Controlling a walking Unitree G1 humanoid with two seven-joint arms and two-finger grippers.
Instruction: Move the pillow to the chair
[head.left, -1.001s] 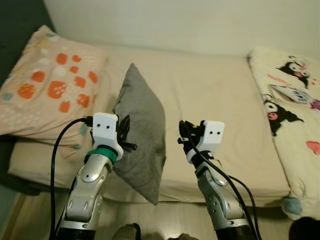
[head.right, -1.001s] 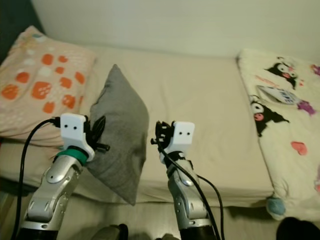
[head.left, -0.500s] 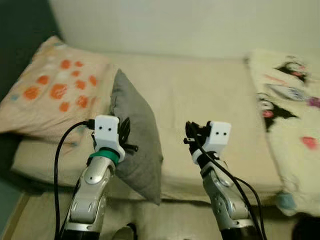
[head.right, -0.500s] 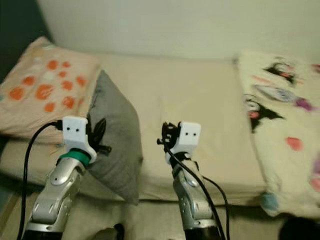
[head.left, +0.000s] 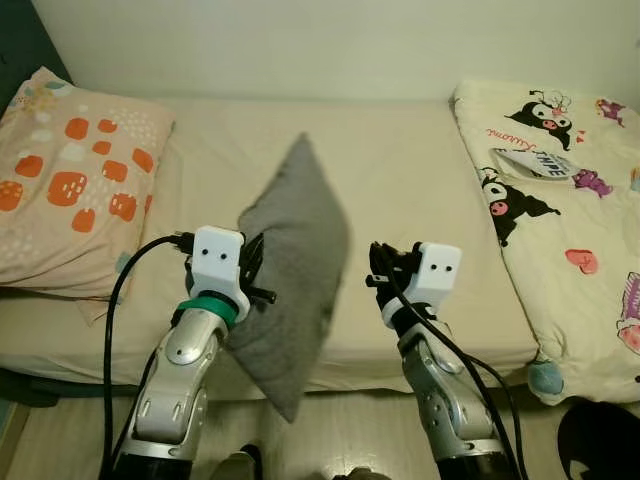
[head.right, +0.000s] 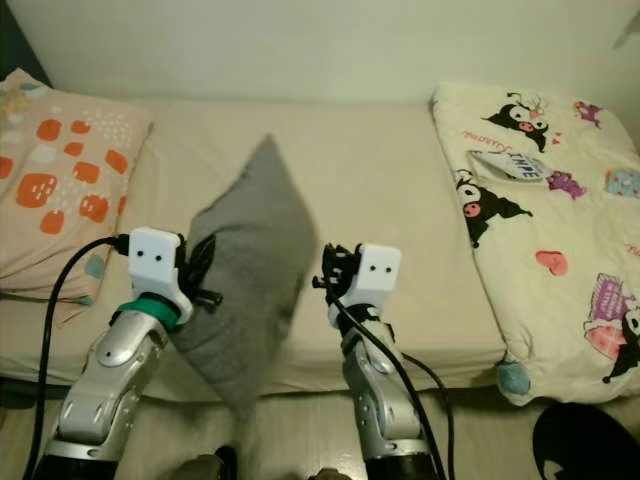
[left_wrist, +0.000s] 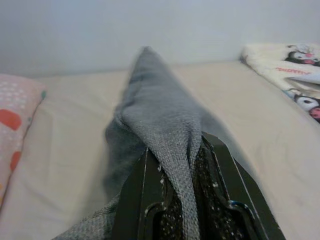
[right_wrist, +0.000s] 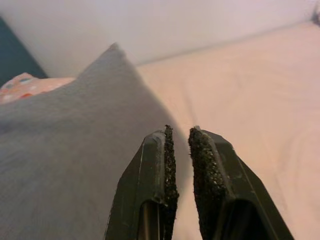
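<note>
The left tool (head.left: 252, 272) is clamped on the edge of the grey pillow (head.left: 295, 260); in the left wrist view its two black fingers (left_wrist: 137, 192) pinch a fold of the woven cover between them, closed down to the thickness of the fabric. Gripped by one edge, the pillow hangs as a tilted diamond, one corner pointing toward 12 o'clock over the mattress and the opposite corner drooping toward 6 o'clock past the front edge of the bed (head.left: 400, 180), above the floor. Its outline is soft, so it is probably swinging. The edge grip makes sense: a thin two-finger tool cannot span the pillow's bulk, but it can bite a seam and let the rest dangle.

The right tool (head.left: 380, 268) hovers at 3 o'clock of the pillow, just beside it and holding nothing; in the right wrist view its fingers (right_wrist: 159, 165) stand nearly together with only a slim gap, the grey cloth close alongside. It looks held ready as a steadying support.

At 9 to 10 o'clock an orange-spotted pillow (head.left: 70, 180) lies at the head of the bed, and at 2 to 3 o'clock a cartoon-print blanket (head.left: 560, 190) covers the other end. By my reading the pillow is lifted but the carry to the chair lies ahead.
</note>
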